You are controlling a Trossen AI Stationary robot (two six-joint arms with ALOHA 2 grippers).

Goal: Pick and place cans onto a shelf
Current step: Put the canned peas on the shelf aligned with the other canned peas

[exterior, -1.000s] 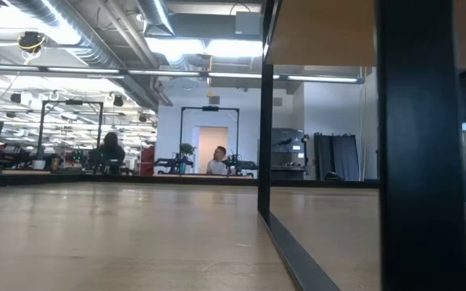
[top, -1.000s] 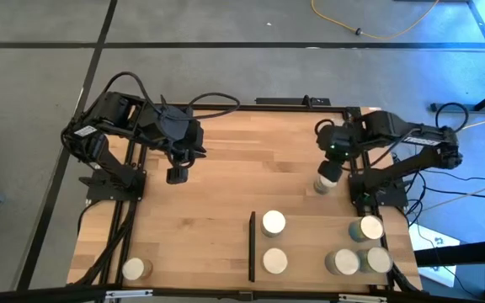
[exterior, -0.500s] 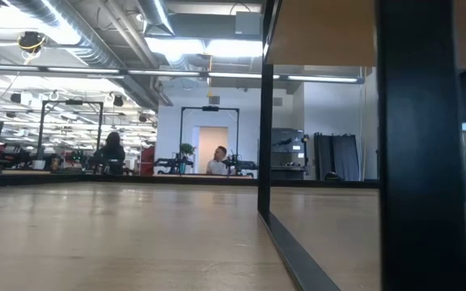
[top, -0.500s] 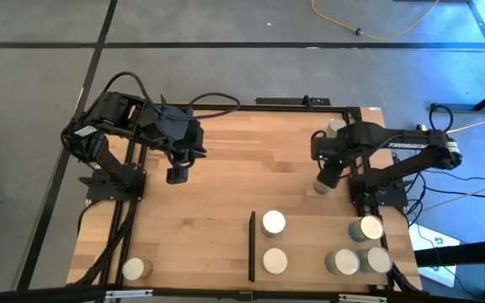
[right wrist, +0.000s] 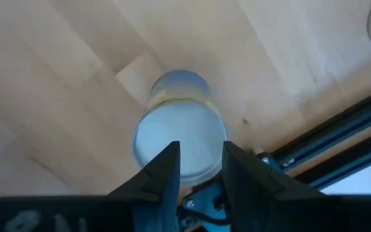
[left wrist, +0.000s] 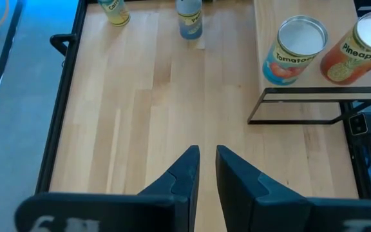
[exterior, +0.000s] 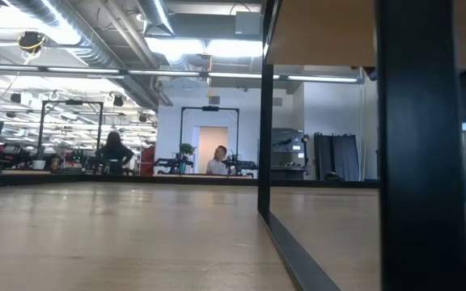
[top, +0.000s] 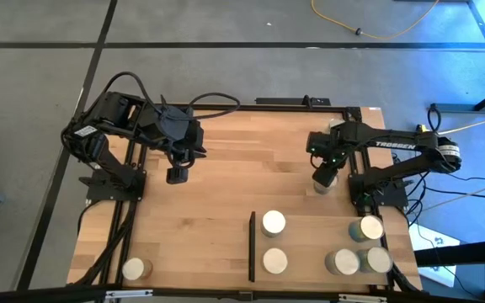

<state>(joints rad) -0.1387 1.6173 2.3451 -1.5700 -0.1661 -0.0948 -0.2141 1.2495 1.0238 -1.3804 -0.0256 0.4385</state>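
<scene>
A can (right wrist: pixel 179 138) with a pale round top stands upright on the tabletop near the right edge (top: pixel 320 187). My right gripper (right wrist: pixel 198 171) hangs just above it, pointing down, fingers apart over the top's near part (top: pixel 324 172). Two cans (top: pixel 274 223) (top: pixel 275 261) stand on the shelf (top: pixel 310 244) beside its black bar (top: pixel 252 244); in the left wrist view they show tomato (left wrist: pixel 295 48) and pineapple (left wrist: pixel 359 51) labels. My left gripper (left wrist: pixel 207 154) waits high over the table's far left (top: pixel 177 175), with only a narrow gap between its fingers.
Three more cans (top: pixel 369 228) (top: pixel 342 263) (top: pixel 378 259) crowd the near right corner and one can (top: pixel 133 269) stands at the near left corner. The shelf's black post (exterior: pixel 419 145) fills part of the low view. Bare wood lies between the arms (top: pixel 242 177).
My right gripper has come down toward the can at the right edge and shifted a little toward the table's left, its arm swinging with it. The can has stayed where it stood.
</scene>
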